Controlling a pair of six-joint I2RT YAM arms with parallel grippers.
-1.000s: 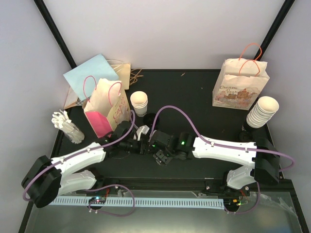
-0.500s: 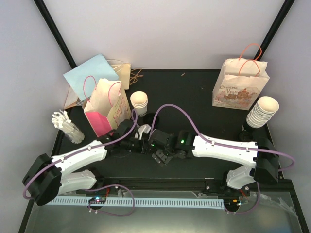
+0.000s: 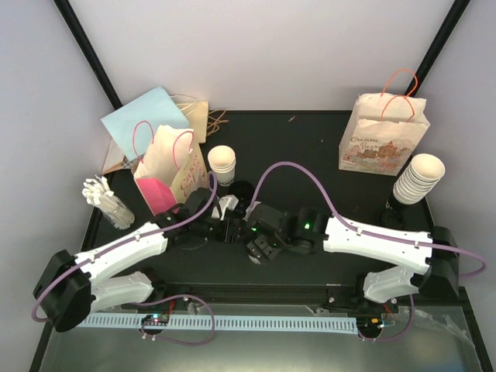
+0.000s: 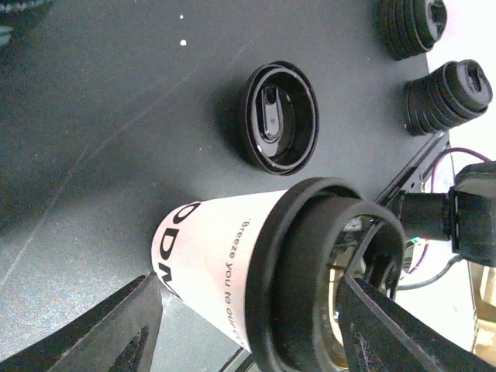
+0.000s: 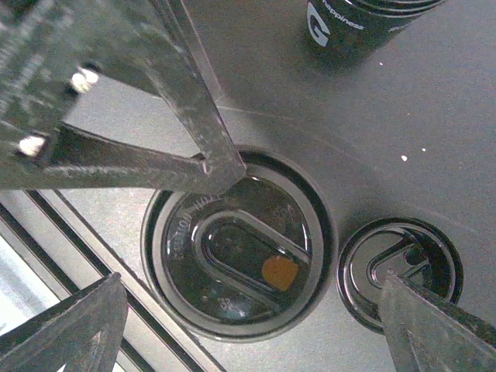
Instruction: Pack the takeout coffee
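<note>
Black tabletop (image 3: 310, 147) lies below me. My left gripper (image 4: 248, 283) is open, not gripping the white paper cup (image 4: 209, 248). Its black lid (image 5: 240, 256) hides any contents. My right gripper (image 5: 252, 283) hangs straight over that lid, spread wide, empty. A loose lid (image 5: 399, 267) sits beside the cup, partly hidden by one finger.

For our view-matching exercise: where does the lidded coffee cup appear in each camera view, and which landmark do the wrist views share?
Top external: the lidded cup sits below centre.
Left wrist: bottom centre, seen side-on, white wall with black lid.
Right wrist: centre, seen from above, so only its lid shows.
Shared landmark: the loose black lid lying beside it, hidden under the right arm in the top view.
</note>
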